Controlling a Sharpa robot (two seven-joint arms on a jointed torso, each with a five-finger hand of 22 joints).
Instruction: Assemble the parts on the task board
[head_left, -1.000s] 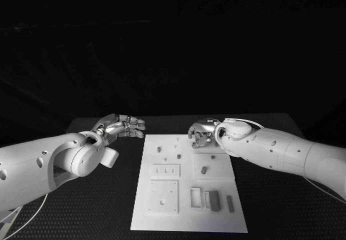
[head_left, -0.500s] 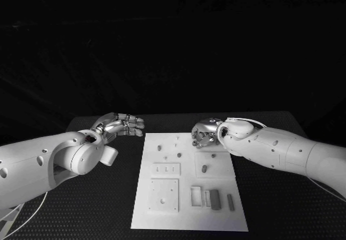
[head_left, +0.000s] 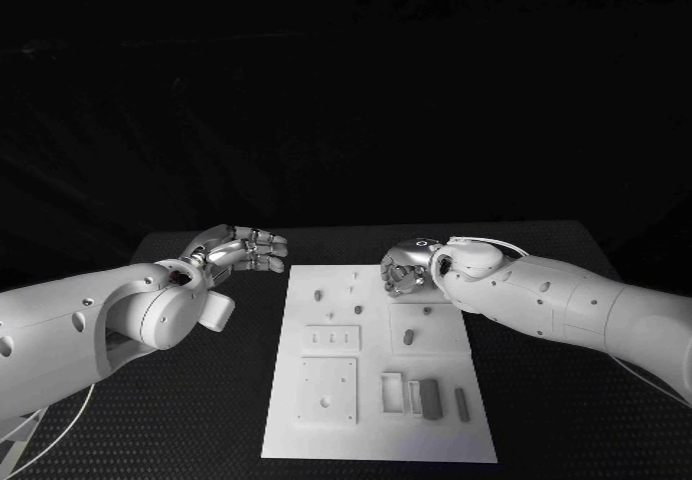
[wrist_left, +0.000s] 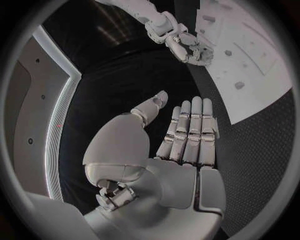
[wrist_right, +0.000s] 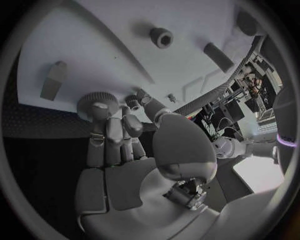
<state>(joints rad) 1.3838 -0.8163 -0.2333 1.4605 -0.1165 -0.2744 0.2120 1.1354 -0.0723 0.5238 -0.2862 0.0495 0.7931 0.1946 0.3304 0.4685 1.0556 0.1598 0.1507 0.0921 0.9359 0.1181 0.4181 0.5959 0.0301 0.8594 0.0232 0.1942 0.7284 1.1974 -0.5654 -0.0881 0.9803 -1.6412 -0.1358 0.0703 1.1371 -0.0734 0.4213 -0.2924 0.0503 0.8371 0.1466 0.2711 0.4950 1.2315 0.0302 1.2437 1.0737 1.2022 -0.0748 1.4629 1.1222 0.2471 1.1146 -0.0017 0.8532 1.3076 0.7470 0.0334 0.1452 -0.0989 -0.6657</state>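
The white task board (head_left: 378, 420) lies lengthwise in the middle of the black table. Small grey parts stand on it: pegs (head_left: 408, 338) near its middle and upright bars (head_left: 428, 398) at its near end. My right hand (head_left: 408, 272) hovers over the board's far right corner with its fingers curled in. In the right wrist view its fingertips (wrist_right: 106, 127) are at a round knurled part (wrist_right: 97, 102) at the board's (wrist_right: 94, 45) edge. My left hand (head_left: 238, 250) floats off the board's far left corner, fingers (wrist_left: 190, 130) straight and together, holding nothing.
Square raised plates (head_left: 329, 388) with holes sit on the board's left half. A hexagonal piece (wrist_right: 161, 36) and a slanted peg (wrist_right: 217, 50) stand on the board beyond my right hand. Bare black table (head_left: 173, 420) flanks the board on both sides.
My right hand has shifted slightly. My left hand has barely moved.
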